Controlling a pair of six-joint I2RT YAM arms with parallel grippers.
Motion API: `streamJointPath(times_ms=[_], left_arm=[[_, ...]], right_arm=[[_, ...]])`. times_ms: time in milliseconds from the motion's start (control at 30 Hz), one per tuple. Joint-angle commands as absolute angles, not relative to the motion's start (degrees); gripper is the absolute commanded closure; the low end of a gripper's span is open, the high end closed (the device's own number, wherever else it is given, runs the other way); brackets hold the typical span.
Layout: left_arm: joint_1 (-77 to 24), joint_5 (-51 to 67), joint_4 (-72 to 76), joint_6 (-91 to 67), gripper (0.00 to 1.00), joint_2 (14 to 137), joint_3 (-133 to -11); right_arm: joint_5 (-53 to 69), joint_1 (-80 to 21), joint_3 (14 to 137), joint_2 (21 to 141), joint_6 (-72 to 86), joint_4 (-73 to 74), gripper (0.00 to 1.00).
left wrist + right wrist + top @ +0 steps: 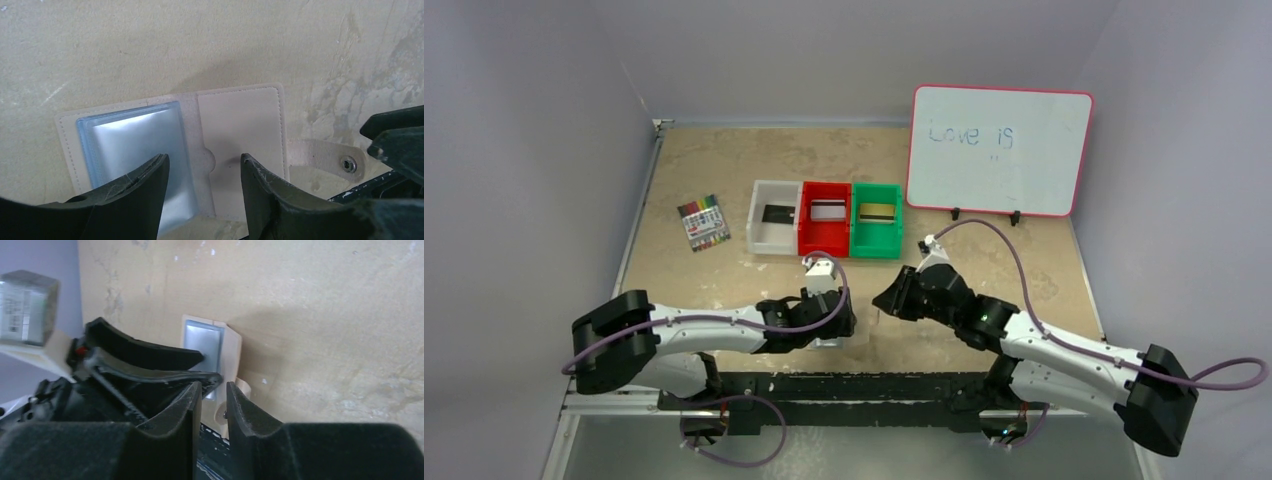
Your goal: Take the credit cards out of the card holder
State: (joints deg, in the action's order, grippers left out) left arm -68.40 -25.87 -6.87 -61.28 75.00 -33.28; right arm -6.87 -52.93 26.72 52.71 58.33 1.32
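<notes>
Top external: the credit cards (827, 211) lie in the bins (824, 246), well apart from both grippers. Left wrist: the left gripper (202, 162) hangs open over the unfolded card holder (240, 125). Right wrist: the right gripper (214, 387), slightly parted and empty, sits beside the holder's edge.

Bins (825, 232) barred table (724, 160) at 12 o'clock; whiteboard (1001, 150) at 1, markers (703, 223) at 10. Left gripper (202, 162) and right gripper (214, 387) crowded wallet (237, 130) at 6; bare strip ran mid-table.

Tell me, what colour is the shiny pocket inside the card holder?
Silvery pale blue pocket; clearest in the left wrist view.
</notes>
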Motion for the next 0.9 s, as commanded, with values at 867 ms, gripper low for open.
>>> streamJointPath(times_ms=[867], left_arm=[[-71.44, -40.09, -17.25, -66.88, 0.53, 64.44, -31.95]], right_arm=[[-1.67, -53.01, 27.68, 75.79, 54.09, -10.42, 0.85]])
